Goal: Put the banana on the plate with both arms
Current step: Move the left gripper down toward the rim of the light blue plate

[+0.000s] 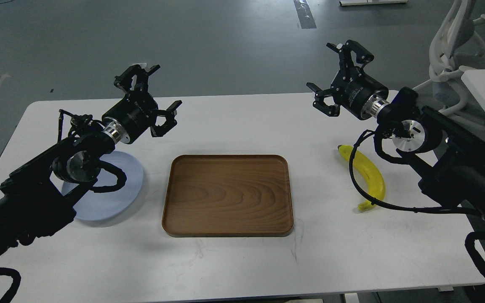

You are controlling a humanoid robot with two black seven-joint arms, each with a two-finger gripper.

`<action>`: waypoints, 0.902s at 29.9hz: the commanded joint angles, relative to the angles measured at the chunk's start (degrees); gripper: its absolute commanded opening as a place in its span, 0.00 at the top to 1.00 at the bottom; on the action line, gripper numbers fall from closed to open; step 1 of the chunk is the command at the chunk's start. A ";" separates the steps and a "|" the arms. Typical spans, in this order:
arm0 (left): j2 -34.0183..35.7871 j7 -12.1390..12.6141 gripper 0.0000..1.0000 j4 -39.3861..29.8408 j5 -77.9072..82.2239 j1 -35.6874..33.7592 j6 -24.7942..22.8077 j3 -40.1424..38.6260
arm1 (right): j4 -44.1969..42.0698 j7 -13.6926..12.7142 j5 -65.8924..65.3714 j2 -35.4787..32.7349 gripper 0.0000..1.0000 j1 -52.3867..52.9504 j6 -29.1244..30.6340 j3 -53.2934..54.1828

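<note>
2 grippers, left (152,94) and right (338,73), spread wide, holding nothing.

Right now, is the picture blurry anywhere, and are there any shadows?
Head view: mostly sharp and evenly lit. The tray shows crisp wood grain, and the banana is clear behind a cable. Only soft, faint shadows lie on the white table. The plate looks slightly smeary at its near edge. No strong glare.

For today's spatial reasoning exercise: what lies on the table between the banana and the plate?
In the head view, the brown wooden tray sits between the banana on the right and the pale blue plate on the left; nothing lies in it.
</note>
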 commanded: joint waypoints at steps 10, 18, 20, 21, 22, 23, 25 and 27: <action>-0.68 -1.59 0.02 0.27 -0.17 0.35 0.49 -0.39 | 1.22 -0.30 0.23 1.26 0.00 -1.02 0.25 -0.27; -0.42 -3.27 0.02 0.53 -0.17 0.17 0.41 -1.18 | 1.57 -0.38 0.32 1.44 0.00 -1.81 0.25 -0.27; -0.42 -3.27 0.02 0.53 -0.17 0.00 0.49 -1.18 | 1.75 -0.38 0.40 1.44 0.00 -1.81 0.16 -0.27; -0.42 -3.27 0.02 0.53 -0.17 0.00 0.49 -1.18 | 1.75 -0.38 0.49 1.53 0.00 -1.72 0.08 -0.18; -0.42 -3.27 0.02 0.53 -0.17 0.00 0.49 -1.10 | 1.66 -0.47 0.66 1.70 0.00 -1.72 0.07 -0.09; -0.42 -3.27 0.02 0.53 -0.17 0.00 0.49 -1.18 | 1.66 -0.47 0.75 1.79 0.00 -1.72 0.07 0.00; -0.33 -3.27 0.02 0.53 -0.17 0.00 0.41 -1.18 | 1.66 -0.99 0.75 1.79 0.00 -1.72 -0.01 0.08; -0.24 -3.27 0.02 0.53 -0.26 0.00 0.32 -1.18 | 1.66 -2.22 0.84 1.79 0.00 -1.72 -0.01 0.00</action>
